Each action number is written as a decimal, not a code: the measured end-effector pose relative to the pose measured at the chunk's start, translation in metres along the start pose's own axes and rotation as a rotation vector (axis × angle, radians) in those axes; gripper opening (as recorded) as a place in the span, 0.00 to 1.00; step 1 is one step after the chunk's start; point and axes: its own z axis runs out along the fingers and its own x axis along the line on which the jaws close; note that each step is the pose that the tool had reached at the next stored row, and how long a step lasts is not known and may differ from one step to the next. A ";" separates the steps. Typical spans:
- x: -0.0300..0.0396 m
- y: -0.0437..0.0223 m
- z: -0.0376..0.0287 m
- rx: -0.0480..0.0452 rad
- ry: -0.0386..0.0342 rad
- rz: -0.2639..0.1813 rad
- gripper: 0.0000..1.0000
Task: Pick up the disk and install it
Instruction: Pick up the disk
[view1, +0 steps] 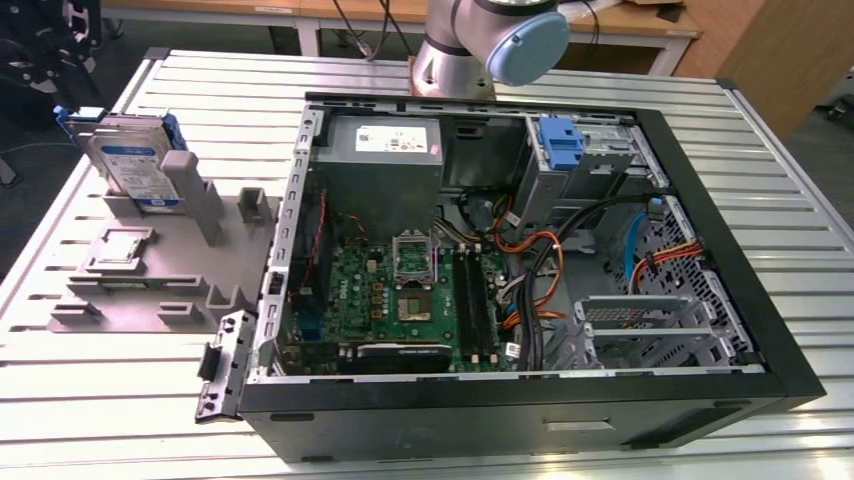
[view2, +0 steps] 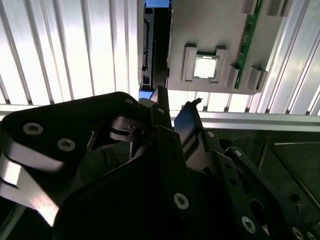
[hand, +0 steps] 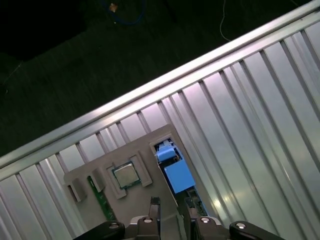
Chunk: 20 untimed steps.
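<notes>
— Exterior view first: what takes up the most room?
— The slatted metal table, and on it the open computer case. It lies on its side with the panel off, I'd judge so its inside can be reached from above.
— And the disk?
— Not in the case. It stands on edge in a slot of the grey fixture at the exterior view's left, label face showing and blue frame at the top. Upright like that, its upper edge is left free, probably so fingers can close across its thin sides.
— Does the fixture hold more?
— A processor chip sits in a pocket and a green memory stick in a groove. Both are beside the disk's slot, I'd guess so each part keeps a known place.
— Where's the gripper?
— In both wrist views it hangs above the fixture, pointing down near one end of the disk and apart from it. Its jaws stand parted by a narrow gap and hold nothing, so the pick is not yet made.
</notes>
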 end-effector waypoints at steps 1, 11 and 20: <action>0.0000 0.0000 0.0003 0.0079 -0.0043 -0.005 0.32; 0.0002 0.0003 0.0056 0.0196 -0.0145 -0.128 0.32; 0.0003 0.0005 0.0057 0.0189 -0.0147 -0.138 0.32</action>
